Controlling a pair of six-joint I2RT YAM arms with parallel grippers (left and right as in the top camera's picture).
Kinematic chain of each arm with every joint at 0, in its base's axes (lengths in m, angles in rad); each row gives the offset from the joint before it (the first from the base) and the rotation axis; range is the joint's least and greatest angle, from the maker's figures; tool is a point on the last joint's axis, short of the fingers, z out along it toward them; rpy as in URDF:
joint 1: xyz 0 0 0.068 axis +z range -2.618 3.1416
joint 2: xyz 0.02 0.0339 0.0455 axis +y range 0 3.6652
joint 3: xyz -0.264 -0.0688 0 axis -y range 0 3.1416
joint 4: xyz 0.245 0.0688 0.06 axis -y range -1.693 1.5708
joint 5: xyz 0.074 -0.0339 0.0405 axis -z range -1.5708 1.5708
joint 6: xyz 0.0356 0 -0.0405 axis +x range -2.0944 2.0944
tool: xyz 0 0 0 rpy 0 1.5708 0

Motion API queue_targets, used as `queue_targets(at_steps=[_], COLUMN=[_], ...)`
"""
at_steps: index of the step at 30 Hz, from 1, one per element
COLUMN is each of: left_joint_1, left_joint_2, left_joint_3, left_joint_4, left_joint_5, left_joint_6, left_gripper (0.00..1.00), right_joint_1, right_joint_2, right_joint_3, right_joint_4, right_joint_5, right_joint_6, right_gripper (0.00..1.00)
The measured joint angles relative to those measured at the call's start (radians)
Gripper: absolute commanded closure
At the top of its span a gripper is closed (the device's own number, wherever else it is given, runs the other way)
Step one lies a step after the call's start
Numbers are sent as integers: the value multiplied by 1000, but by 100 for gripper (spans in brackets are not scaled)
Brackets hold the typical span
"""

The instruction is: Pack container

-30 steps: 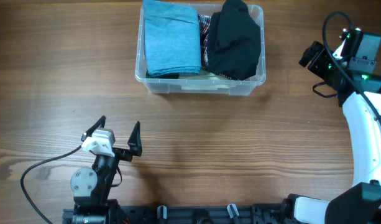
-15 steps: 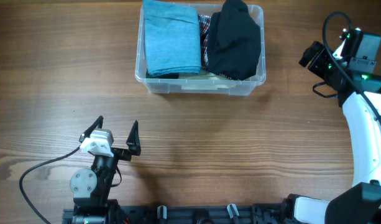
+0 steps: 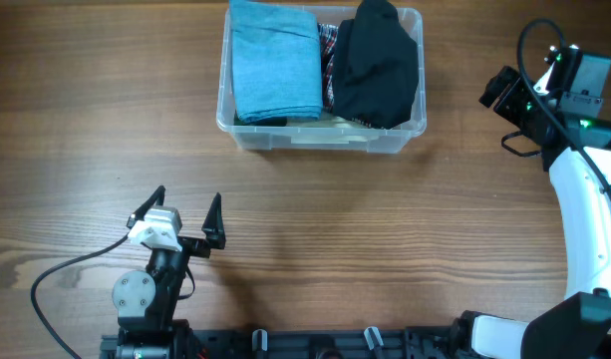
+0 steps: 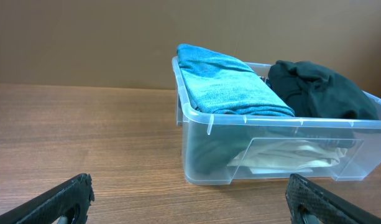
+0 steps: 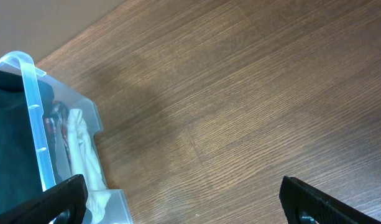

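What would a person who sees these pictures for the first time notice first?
The clear container at the far middle of the table, already packed: a folded blue garment on its left and a black garment on its right, with a strip of plaid cloth between. Next, the left gripper near the front edge, open and empty.

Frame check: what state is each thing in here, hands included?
container: upright, no lid, full
blue cloth: folded, in the container
black cloth: bunched, in the container
checked cloth: wedged between them, mostly hidden
white cloth: at the bottom, under the others
left hand: open, empty
right hand: open, empty
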Motion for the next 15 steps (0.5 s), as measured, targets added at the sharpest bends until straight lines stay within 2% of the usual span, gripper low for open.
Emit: queue_targets(at_steps=[10, 15], left_joint_1=[0, 0], left_joint_2=[0, 0], left_joint_3=[0, 0], left_joint_4=[0, 0], left_joint_5=[0, 0], left_joint_6=[0, 0], left_gripper=[0, 0], right_joint_1=[9, 85], right_joint_2=[-11, -141], right_joint_3=[0, -2], right_joint_4=[0, 0], right_joint_5=[3, 11], right_joint_6=[0, 0], right_gripper=[0, 0])
